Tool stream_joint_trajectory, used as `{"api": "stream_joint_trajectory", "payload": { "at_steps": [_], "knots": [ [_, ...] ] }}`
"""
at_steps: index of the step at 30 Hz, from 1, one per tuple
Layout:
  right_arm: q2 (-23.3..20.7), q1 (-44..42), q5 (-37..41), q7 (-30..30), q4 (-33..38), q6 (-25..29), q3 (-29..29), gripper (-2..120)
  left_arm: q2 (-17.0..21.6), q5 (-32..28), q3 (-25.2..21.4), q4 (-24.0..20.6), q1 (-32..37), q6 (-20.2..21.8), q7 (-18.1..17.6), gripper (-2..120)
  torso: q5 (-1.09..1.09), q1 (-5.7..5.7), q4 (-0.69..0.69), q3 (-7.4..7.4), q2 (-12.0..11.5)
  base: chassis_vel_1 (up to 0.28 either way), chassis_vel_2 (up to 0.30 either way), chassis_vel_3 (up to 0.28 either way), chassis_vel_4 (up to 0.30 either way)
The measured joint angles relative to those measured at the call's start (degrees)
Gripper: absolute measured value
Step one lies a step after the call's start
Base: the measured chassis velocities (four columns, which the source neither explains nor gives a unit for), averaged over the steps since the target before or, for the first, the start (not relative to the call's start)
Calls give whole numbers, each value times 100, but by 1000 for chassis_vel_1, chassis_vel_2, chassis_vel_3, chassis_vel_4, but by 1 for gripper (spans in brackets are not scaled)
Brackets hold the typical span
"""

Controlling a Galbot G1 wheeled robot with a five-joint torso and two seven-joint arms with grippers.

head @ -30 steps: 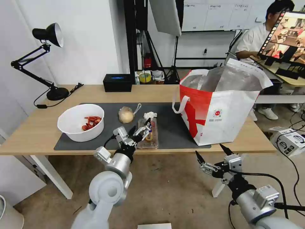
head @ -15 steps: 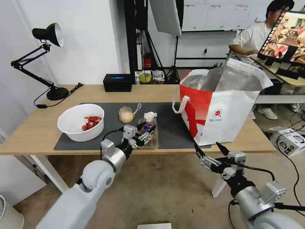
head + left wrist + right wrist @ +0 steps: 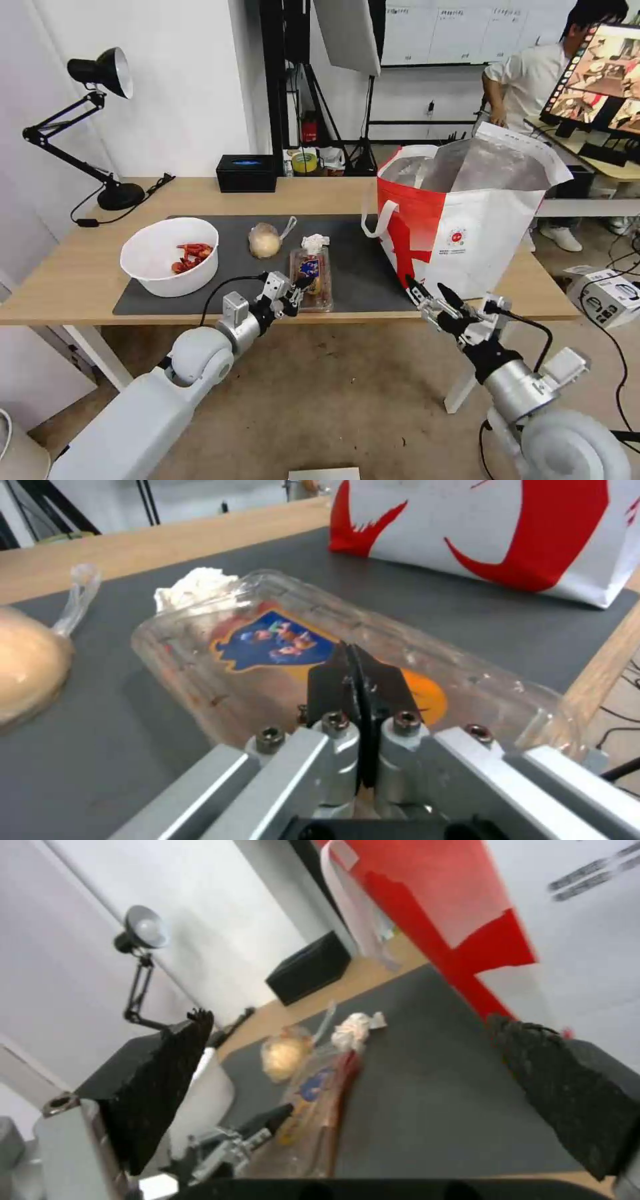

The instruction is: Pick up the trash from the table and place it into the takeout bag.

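Though closed up close, left gripper over tray.

Open right end effector faces clear tray, tissue, red-and-white bag.

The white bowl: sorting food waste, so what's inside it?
Inside the white bowl, red crayfish shells lie against its far-right inner wall; the rest shows bare white. Its near rim hides part of the bottom.

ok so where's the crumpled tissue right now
In the head view the tissue lies on the grey mat, at the far end of the clear tray, right of the knotted bag.
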Motion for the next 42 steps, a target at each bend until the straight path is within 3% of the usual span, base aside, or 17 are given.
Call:
{"api": "stream_joint_trajectory", "payload": {
  "at_steps": [11, 14, 22, 42],
  "knots": [
    [-170, 1073, 1220, 487, -631, -275, -647, 100, 5, -32, -7, 6, 65, -11, -61, 0, -1, 0, 0, 0, 0, 0, 0, 0, 0],
    [-196, 1629, 1742, 848, -994, -532, -1049, 100, 4, -60, 5, 19, 74, -12, -87, 0, -1, 0, 0, 0, 0, 0, 0, 0, 0],
    [-78, 2671, 2137, 1687, -1685, -1109, -1608, 100, 20, -119, -16, 24, 123, -47, -185, 0, -2, 0, 0, 0, 0, 0, 0, 0, 0],
    [355, 4187, 2459, 2920, -2849, -1647, -2582, 100, 25, -168, -73, 36, 168, -119, -210, 0, -1, 0, 0, 0, 0, 0, 0, 0, 0]
  ]
}}
